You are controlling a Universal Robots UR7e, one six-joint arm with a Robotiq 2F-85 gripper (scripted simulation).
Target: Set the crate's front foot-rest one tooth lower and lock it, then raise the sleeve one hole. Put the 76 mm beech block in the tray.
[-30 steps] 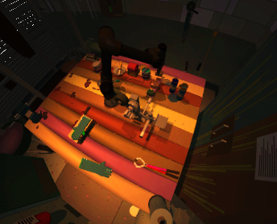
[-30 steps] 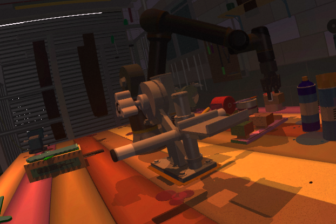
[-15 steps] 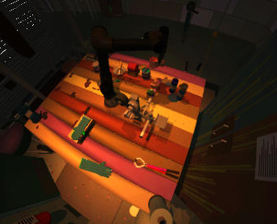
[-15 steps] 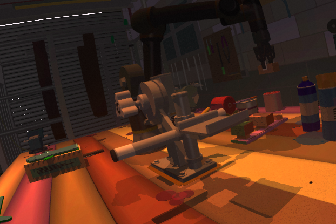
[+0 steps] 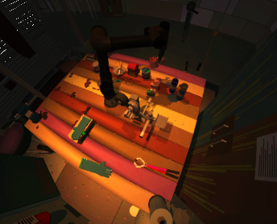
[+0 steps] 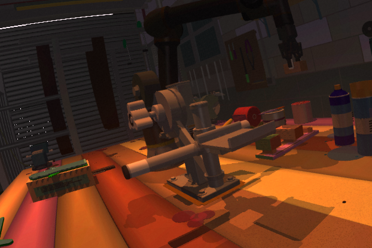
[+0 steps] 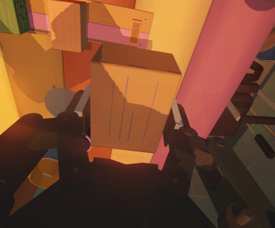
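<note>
I hold a beech block (image 7: 133, 103) (image 6: 295, 67) in my closed gripper (image 7: 130, 114) (image 6: 290, 59), high above the back right of the bench. Below lies a pink tray (image 6: 288, 146) (image 7: 93, 29). On it stand a green block (image 6: 268, 143) (image 7: 7, 16), a wooden block (image 6: 292, 132) (image 7: 68, 25) and a small piece (image 7: 136, 32). The grey fixture (image 6: 192, 137) (image 5: 140, 110) stands mid-bench on a bolted plate. It has a lobed knob (image 6: 138, 115), a foot-rest plate (image 6: 237, 136), a long lever (image 6: 162, 160) and an upright sleeve column (image 6: 202, 125).
Spray cans (image 6: 341, 116) stand right of the tray, beside a cup (image 6: 301, 112), a tin (image 6: 272, 115) and a red spool (image 6: 247, 115). A toothed box (image 6: 60, 179) (image 5: 83, 129) lies front left. A green glove (image 5: 95, 167) and red-handled tool (image 5: 154, 166) lie near the front edge.
</note>
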